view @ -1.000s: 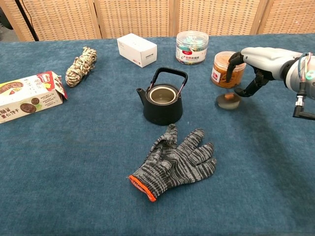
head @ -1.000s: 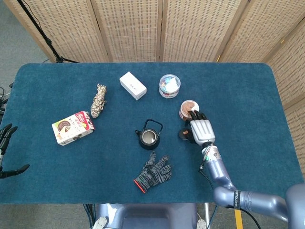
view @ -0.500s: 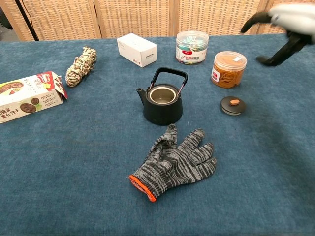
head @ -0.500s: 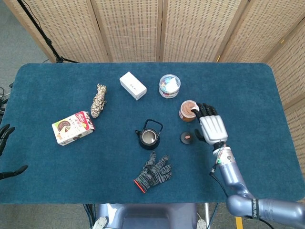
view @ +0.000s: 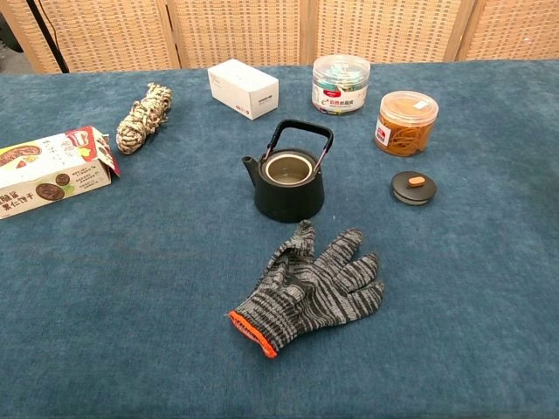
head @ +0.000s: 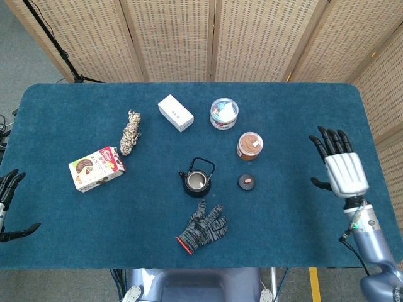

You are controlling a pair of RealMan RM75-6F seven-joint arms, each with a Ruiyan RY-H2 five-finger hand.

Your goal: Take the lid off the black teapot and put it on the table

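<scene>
Beside the open teapot [view: 288,183], spout leftward, lid [view: 412,187] lies knob-up.

Right hand [head: 343,171] released the lid [head: 246,182], now lying alone on the table [head: 302,239] right of the teapot [head: 196,181], and withdrew to the table's right edge, fingers spread, out of chest view.

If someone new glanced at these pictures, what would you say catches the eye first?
Probably the black teapot at the table's centre, open-topped, with its lid lying on the cloth to its right. Next comes the striped glove spread flat just in front of the pot, and the right hand, open, near the table's right edge.
</scene>
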